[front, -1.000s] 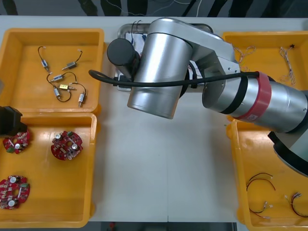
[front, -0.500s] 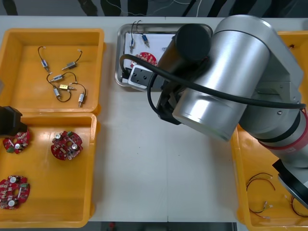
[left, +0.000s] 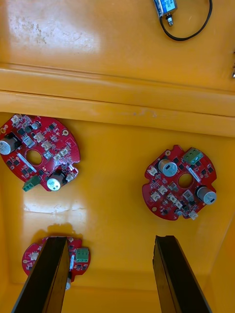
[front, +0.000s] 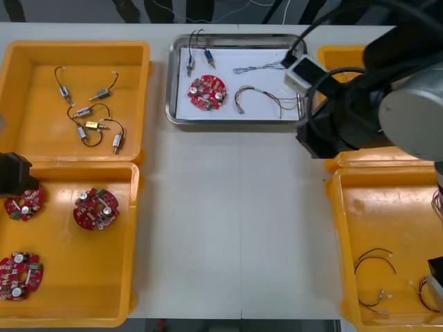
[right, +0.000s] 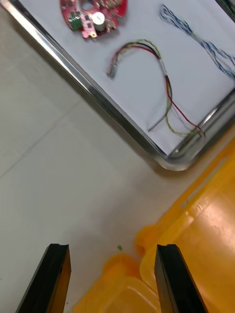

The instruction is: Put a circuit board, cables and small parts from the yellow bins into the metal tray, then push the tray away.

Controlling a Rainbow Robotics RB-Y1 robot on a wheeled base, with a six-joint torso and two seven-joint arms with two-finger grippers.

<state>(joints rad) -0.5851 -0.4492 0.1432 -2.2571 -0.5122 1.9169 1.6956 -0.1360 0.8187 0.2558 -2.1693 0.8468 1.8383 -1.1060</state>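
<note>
At the tabletop's left edge the left gripper (left: 111, 239) has not stirred over the last second. It hangs released, fingers apart and empty, over the red circuit boards (left: 179, 183) in the near left yellow bin (front: 69, 304).

The change is at the middle of the far edge. A second ago the right arm lay across the metal tray (front: 235, 122) and hid most of it. Now the arm has swung off to the right and the whole white floor of the tray is bare to view. The tray itself sits where it did, so the push has not happened.

Inside the tray:
- two small metal parts (front: 197, 59) with their leads, in the far left corner
- one round red circuit board (front: 208, 92), left of centre
- a twisted blue and white cable (front: 257, 67) along the far side
- a red and yellow cable (front: 259, 97), curled toward the near right corner

With a board, cables and parts aboard, loading looks close to done or done, leaving the push.

The right gripper (right: 112, 247) hovers empty, fingers spread, over the table just off the tray's near right corner. It is beside the corner of a right-hand yellow bin (right: 205, 234).
</note>
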